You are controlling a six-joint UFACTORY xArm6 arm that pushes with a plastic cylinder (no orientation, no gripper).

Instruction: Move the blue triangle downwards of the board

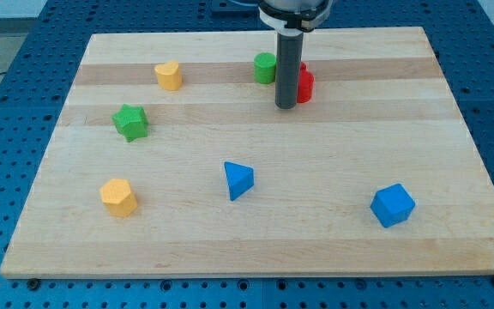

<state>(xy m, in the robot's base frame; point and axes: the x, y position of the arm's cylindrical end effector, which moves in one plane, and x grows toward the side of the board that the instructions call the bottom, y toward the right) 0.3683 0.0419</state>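
The blue triangle (237,180) lies on the wooden board (333,232), a little left of the middle and toward the view's bottom. My tip (286,106) stands near the view's top, well above and to the right of the blue triangle and apart from it. The rod partly hides a red block (304,83) just behind it on its right. A green block (265,67) sits just to the rod's left.
A yellow heart-like block (169,75) is at the upper left. A green star block (130,122) is at the left. An orange block (118,196) is at the lower left. A blue cube (392,205) is at the lower right.
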